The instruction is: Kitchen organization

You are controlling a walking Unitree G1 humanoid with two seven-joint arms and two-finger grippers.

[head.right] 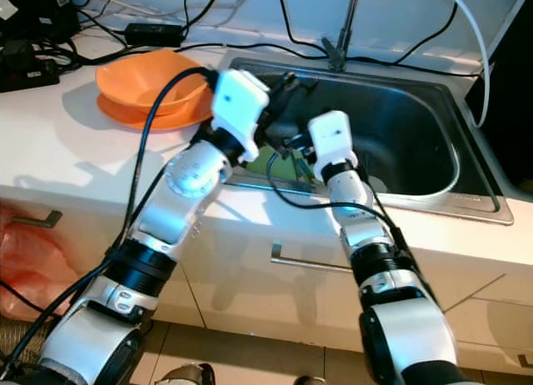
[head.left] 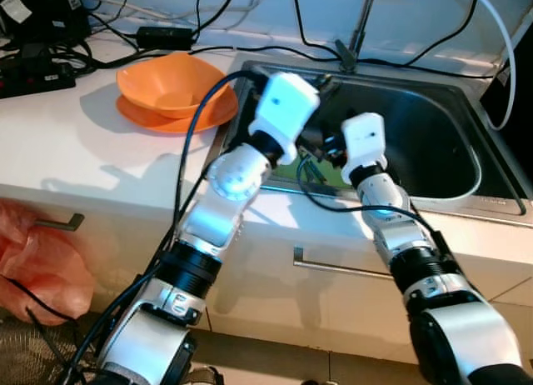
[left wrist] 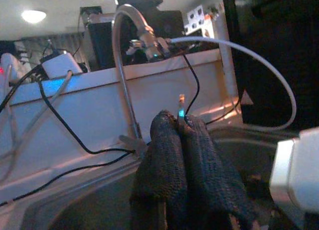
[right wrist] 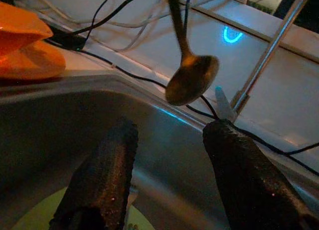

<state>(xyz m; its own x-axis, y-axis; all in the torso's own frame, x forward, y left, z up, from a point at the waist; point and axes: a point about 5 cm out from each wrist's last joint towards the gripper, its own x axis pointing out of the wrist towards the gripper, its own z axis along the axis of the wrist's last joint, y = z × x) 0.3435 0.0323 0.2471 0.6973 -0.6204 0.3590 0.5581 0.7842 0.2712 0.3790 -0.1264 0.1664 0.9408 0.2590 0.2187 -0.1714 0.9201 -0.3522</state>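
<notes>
**Kitchen sink, both arms over the basin**

Left pincer [left wrist: 182, 140] pinches a spoon [right wrist: 191, 80] above the sink [head.left: 433, 143]; right pincer [right wrist: 169, 177] spread beside it. Orange bowls [head.left: 171, 89] rest on the counter [head.left: 75, 147]. Green item below is partly hidden.

Orange bowl [head.left: 171, 85], steel-grey sink [head.left: 433, 143]

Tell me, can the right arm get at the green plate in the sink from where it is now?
Probably yes. The right end effector hangs open over the sink, well above the green plate. A spoon, held in the left end effector, dangles ahead of it but not between fingers and plate.
</notes>
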